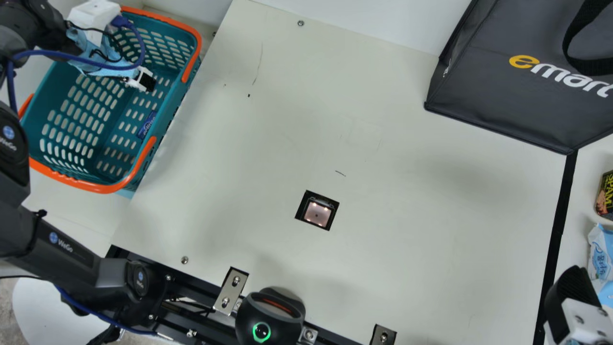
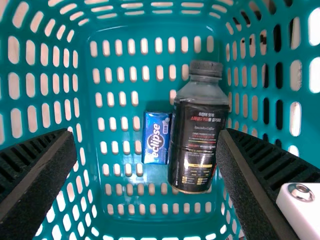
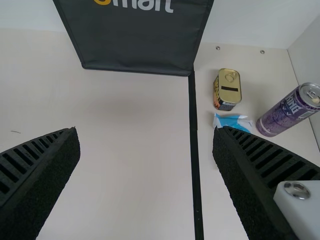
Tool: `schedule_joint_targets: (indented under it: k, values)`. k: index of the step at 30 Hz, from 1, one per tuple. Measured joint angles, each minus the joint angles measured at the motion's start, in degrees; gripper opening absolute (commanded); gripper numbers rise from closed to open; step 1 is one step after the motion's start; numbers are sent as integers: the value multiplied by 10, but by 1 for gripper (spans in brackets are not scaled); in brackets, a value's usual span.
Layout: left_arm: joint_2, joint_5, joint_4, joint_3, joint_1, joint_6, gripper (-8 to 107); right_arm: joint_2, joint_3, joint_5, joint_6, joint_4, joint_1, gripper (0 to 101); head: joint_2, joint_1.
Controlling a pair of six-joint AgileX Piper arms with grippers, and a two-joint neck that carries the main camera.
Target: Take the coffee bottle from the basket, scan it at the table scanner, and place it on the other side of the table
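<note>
the left gripper (image 2: 148,136) points down into the basket (image 2: 150,27), its two ribbed fingers spread wide with nothing between them, presumably so they can pass either side of the coffee bottle (image 2: 197,145). that bottle lies on the basket floor, label up, beside a small blue packet (image 2: 156,137); from above it is hard to say whether it rests fully flat or leans a little on the side wall. the packet sits so close that a finger could catch it, so the grip probably wants shifting towards the bottle before closing.

the scanner window (image 1: 317,213) is set into the table, seemingly so goods can be read from underneath; the bottle's code would need to face down there. the right gripper (image 3: 146,132) is also open and unladen, above the table near the black strip (image 3: 194,150). past that strip are a rectangular tin (image 3: 227,90) and a purple can (image 3: 287,111), which suggests the bottle's place is there.
</note>
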Motion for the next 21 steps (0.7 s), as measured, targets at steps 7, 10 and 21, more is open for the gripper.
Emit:
schedule_joint_targets:
  k: [7, 10, 21]
  values:
    - [8, -1, 5, 14, 4, 4, 90, 0, 0, 0, 0, 0, 0, 95, 0, 1]
    - [12, -1, 3, 19, 7, 6, 90, 0, 0, 0, 0, 0, 0, 95, 0, 0]
    - [31, -6, -35, 25, 20, 41, 90, 0, 0, 0, 0, 0, 0, 95, 0, 0]
